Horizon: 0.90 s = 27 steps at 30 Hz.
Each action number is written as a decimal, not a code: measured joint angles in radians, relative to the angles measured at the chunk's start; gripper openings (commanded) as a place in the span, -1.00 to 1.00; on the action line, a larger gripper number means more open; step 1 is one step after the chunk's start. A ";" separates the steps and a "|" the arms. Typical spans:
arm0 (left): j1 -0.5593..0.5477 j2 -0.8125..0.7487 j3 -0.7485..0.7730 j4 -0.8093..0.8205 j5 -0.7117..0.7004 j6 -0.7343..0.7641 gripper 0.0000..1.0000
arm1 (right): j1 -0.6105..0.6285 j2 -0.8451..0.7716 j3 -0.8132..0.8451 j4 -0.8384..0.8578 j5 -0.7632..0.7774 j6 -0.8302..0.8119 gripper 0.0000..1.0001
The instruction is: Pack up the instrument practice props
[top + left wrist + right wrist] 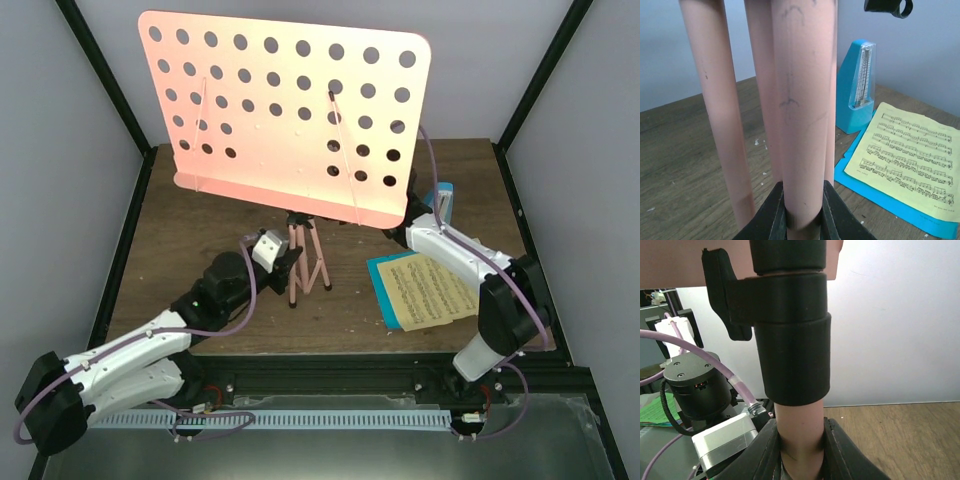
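The brown bench (pixel 190 230), flecked with pale crumbs, sits between grey walls (pixel 60 150) and black posts (pixel 100 60). At its middle is the stand (pixel 290 110). Its salmon-pink desk, punched with rows of round holes, tilts wide across the top view and blocks much of the back of the bench. Thin pink legs splay below it.

Right of the stand lie the sheets (pixel 435 290), a yellow page of printed staves on top of a blue one that shows along its edges. Just behind them is the metronome (pixel 856 85), an upright blue wedge with a clear front.

The left claw (pixel 803 210) is closed on one of the stand's pink tubes, low among the legs. The right claw (pixel 800 450) is clamped on the pink post right under a black collar (pixel 795 355) that carries a side lever (pixel 722 290).

From above, the desk's lower corner hides the tip of the right claw, and the right arm covers part of the metronome. The left wrist view cuts off the feet of the legs. The notes on the page are too small to read.
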 measured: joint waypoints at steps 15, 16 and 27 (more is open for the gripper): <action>-0.057 -0.009 -0.064 0.090 -0.025 0.050 -1.00 | 0.018 -0.120 -0.176 0.111 0.094 -0.008 -0.50; -0.061 -0.010 -0.067 0.093 -0.031 0.051 -1.00 | 0.021 -0.120 -0.177 0.112 0.094 -0.001 -0.46; -0.111 0.002 -0.071 0.116 -0.063 0.089 -1.00 | 0.049 -0.124 -0.176 0.126 0.098 0.075 -0.02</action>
